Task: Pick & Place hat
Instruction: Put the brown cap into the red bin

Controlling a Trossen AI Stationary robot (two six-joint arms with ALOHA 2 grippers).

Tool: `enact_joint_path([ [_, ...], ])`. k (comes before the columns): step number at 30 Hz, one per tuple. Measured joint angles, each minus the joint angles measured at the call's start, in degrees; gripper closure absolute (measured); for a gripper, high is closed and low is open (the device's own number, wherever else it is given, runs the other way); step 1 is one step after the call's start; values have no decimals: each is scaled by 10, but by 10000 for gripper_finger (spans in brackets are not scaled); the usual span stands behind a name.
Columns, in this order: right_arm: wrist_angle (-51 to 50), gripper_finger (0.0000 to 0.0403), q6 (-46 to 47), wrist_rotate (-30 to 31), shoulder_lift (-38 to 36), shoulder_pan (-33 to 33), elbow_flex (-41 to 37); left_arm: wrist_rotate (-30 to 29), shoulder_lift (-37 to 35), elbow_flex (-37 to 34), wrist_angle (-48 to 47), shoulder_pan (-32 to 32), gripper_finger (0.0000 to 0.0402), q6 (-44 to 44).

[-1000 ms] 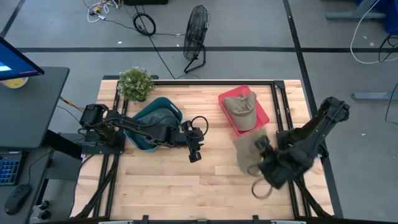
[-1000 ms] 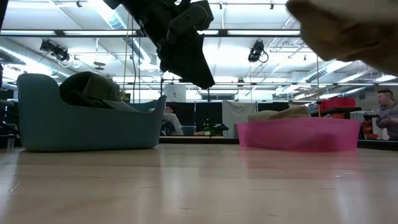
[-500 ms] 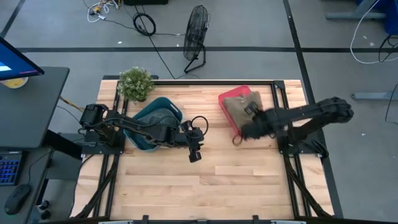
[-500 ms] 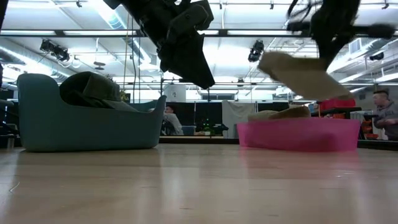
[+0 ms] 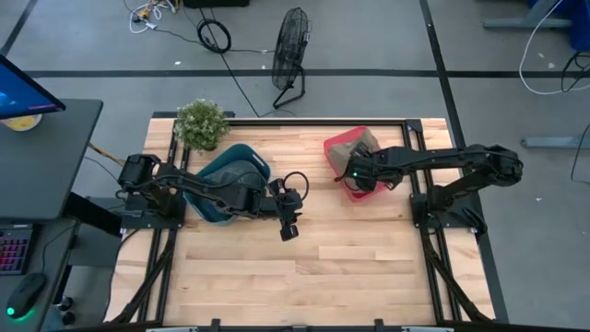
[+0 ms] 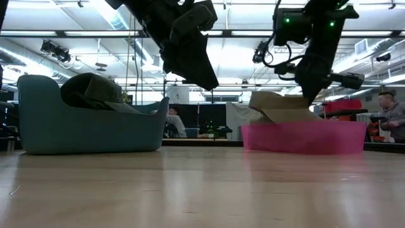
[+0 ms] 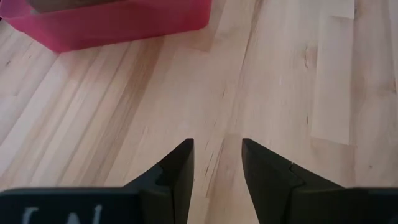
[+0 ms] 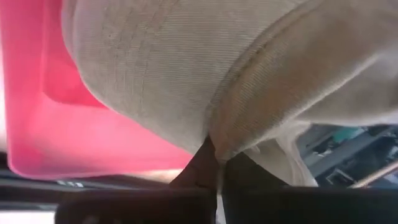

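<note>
My right gripper (image 5: 356, 173) is over the pink tray (image 5: 334, 148) at the table's far right, shut on a tan hat (image 6: 281, 105). The hat fills the right wrist view (image 8: 186, 68), with the pink tray (image 8: 31, 124) behind it. Tan cloth (image 5: 365, 143) shows in the tray beside the gripper. My left gripper (image 5: 290, 224) hangs open and empty above the table's middle, next to a teal bin (image 5: 247, 159) that holds a dark green hat (image 6: 92, 92). My right gripper pinches a fold of the tan hat's cloth (image 8: 219, 149) between its two shut fingers. The fingers come from above, pointing down. The hat hangs below them at the height of the pink tray's rim (image 6: 304, 125). Whether it rests in the tray I cannot tell.
A small potted plant (image 5: 201, 123) stands at the table's far left corner. Bare wooden tabletop (image 5: 304, 267) lies in front of both arms. People and desks show in the room beyond the table (image 6: 392, 114).
My right gripper has carried the tan hat from higher up over the table's near right part toward the far edge and leftward, over the pink tray, and has lowered it there. It has stayed shut on the hat.
</note>
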Motion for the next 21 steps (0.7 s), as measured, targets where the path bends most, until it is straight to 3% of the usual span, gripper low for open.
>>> enact_joint_path([
  [8,2,368,172,-31,1,-12,-15,0,0,0,-1,0,264,0],
  [15,5,330,245,-30,1,-9,-15,0,-1,0,-1,0,264,0],
  [21,-65,312,338,-44,1,8,29,-1,-27,1,-5,3,264,0],
])
